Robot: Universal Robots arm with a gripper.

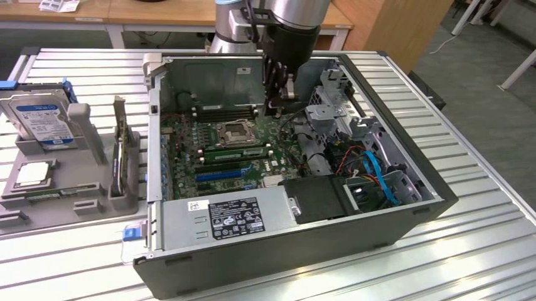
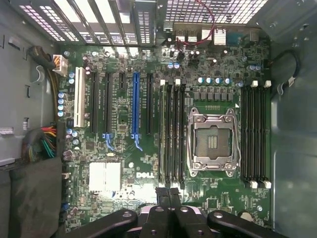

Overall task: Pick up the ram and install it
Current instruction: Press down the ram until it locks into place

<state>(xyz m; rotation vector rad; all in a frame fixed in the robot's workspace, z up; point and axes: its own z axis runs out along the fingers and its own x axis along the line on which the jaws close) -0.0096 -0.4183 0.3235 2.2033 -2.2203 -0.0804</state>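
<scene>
Exterior view: the gripper hangs inside the open computer case, jaws pinched together and empty. The ram sits in a slot beside the CPU socket.

Wrist view: the closed gripper hovers near the edge-on ram. It looks seated, so the install seems largely done.

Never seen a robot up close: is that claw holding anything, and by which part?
Nothing, as far as shows: the gripper is shut with nothing between its fingers, above the motherboard. The ram sits in a slot on the board.
</scene>
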